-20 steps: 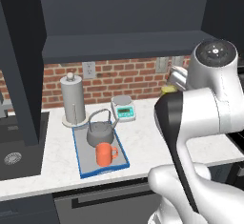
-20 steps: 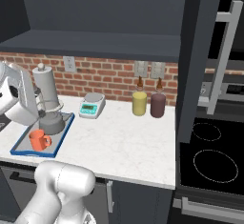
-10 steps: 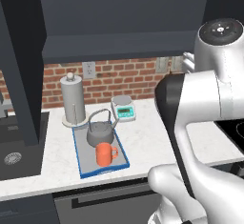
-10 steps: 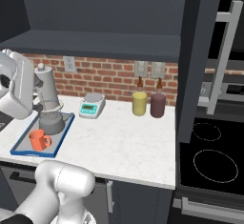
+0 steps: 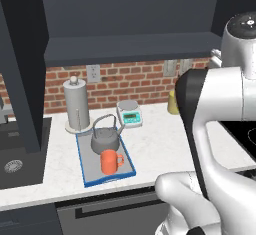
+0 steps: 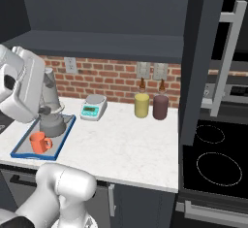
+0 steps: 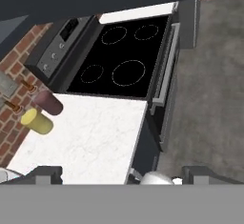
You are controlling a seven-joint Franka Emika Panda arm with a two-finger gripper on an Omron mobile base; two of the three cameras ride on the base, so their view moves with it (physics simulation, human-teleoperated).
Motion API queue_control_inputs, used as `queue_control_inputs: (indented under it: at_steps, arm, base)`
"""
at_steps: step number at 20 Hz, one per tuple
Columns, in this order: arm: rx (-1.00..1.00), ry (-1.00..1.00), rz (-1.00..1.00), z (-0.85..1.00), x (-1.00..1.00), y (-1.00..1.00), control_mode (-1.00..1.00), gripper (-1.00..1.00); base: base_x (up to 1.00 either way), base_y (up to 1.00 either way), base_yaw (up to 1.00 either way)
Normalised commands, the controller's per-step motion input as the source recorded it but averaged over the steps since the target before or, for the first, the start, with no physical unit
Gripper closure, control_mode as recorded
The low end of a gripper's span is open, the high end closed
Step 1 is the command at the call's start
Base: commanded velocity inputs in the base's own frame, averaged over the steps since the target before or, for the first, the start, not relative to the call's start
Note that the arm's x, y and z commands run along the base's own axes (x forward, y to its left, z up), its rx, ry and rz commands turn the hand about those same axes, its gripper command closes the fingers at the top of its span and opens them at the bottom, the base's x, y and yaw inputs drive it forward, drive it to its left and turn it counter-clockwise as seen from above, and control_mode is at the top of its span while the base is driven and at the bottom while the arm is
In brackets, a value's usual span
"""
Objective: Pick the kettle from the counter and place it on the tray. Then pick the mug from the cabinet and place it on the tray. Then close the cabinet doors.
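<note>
We judge the step in hand to be closing the doors: the cabinet (image 5: 130, 49) stands open. The left door (image 5: 22, 69) juts toward us over the sink side, and the right door (image 6: 201, 52) juts out at the worktop's right end, its bar handle (image 6: 226, 57) on the stove side.

Advice: push each panel flat, near its free edge, in a smooth arc. Sweep high, above anything standing on the worktop (image 5: 155, 144).

The stove (image 7: 119, 61) lies right of the worktop edge. The right half of the worktop offers open room; two canisters (image 6: 141, 105) stand at the far wall.

The tray (image 5: 111, 178) sits at the near left and carries the kettle (image 5: 105, 140), with the mug (image 5: 109, 162) just nearer. Both placements look done.

The hand (image 7: 123, 174) is released, fingers wide, holding nothing, looking down over the worktop's right end.
</note>
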Motion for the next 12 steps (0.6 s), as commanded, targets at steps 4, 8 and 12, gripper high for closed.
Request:
queue_control_inputs:
  at_steps: [4, 8, 12]
  arm:
    - [0.0, -0.2, -0.1, 0.02, -0.19, -0.53, -1.0, -1.0]
    - [0.0, -0.22, -0.1, 0.07, -0.16, -0.53, -1.0, -1.0]
    - [0.0, -0.14, -0.04, 0.05, -0.14, -0.58, -1.0, -1.0]
  base:
    - [0.0, 0.0, 0.0]
    - [0.0, 0.0, 0.0]
    - [0.0, 0.0, 0.0]
